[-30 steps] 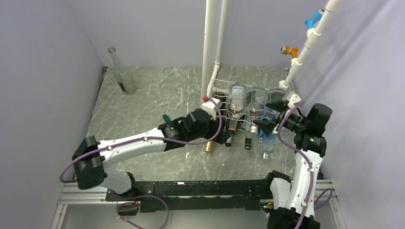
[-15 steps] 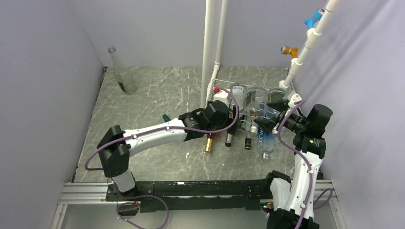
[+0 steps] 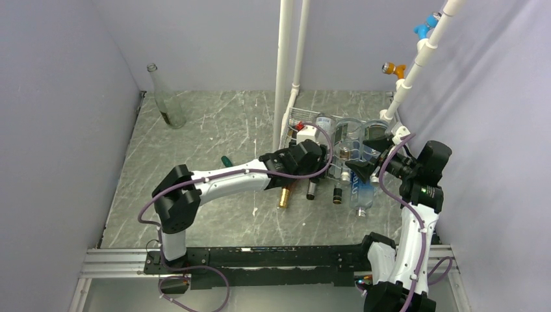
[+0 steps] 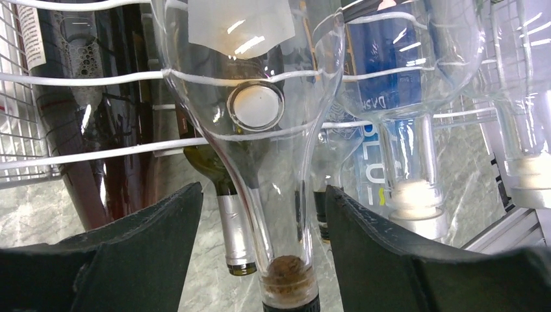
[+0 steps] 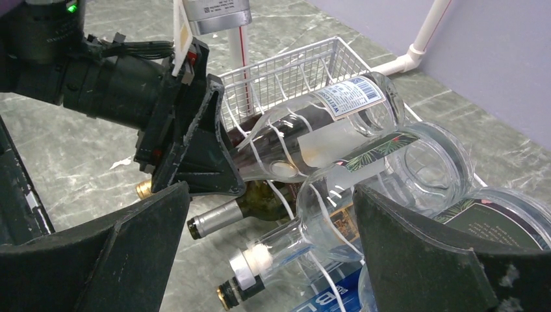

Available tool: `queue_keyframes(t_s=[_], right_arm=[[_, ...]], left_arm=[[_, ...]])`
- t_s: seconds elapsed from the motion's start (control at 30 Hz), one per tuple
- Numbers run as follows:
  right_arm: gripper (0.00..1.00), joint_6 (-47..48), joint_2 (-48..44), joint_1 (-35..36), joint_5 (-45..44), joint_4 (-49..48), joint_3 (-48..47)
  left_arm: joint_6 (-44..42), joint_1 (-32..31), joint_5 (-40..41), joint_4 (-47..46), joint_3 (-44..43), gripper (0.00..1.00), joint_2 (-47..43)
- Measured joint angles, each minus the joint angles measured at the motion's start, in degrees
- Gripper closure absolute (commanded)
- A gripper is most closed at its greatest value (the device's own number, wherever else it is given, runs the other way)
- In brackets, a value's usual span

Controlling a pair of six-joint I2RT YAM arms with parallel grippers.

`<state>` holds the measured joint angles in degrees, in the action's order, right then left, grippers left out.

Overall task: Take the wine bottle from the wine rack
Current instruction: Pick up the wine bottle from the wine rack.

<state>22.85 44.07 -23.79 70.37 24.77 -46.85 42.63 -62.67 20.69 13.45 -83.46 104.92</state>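
Bottle (image 4: 273, 169): clear glass, pale label, corked. It lies in the rack (image 3: 294, 116), top tier, second slot from the left, neck sloping down twd the worktop's near edge. Not lifted; rack wires cross its shoulder.

L gripper (image 4: 263, 201) sits astride the neck just above the cork (image 4: 289, 272). Its fingers (image 4: 153, 240) are partly spread, one each side, w/ a gap showing btwn each pad and the glass, so nothing is gripped.

Rack stands twd the far-right of the worktop (image 3: 208, 130), just beside the white pipes (image 3: 284, 65). It holds several other bottles, all w/ necks twd the near edge:
- a dark green one w/ silver foil (image 4: 232, 227), below the clear one
- a blue-labelled one (image 4: 383, 65), to its right
- a gold-capped neck (image 3: 284, 197), poking out near the L wrist

R gripper (image 5: 271, 190) hovers at the rack's right side, aimed at it. Fingers are spread wide, holding nothing.

Away from the rack, an empty clear bottle (image 3: 166, 97) stands upright at the far-left corner. A small green item (image 3: 225, 160) lies on the worktop by the L arm; can't tell what it is.
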Motion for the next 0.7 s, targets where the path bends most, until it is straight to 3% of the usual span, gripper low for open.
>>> queue_keyframes(t_s=[0.3,0.7], right_arm=[[0.00,0.00,0.13,0.00,0.00,0.02,0.00],[0.00,0.00,0.20,0.00,0.00,0.07,0.00]], left_arm=[[0.35,0.00,0.24,0.00,-1.60,0.36,2.84],[0.35,0.00,0.24,-0.04,-3.32,0.38,5.07]])
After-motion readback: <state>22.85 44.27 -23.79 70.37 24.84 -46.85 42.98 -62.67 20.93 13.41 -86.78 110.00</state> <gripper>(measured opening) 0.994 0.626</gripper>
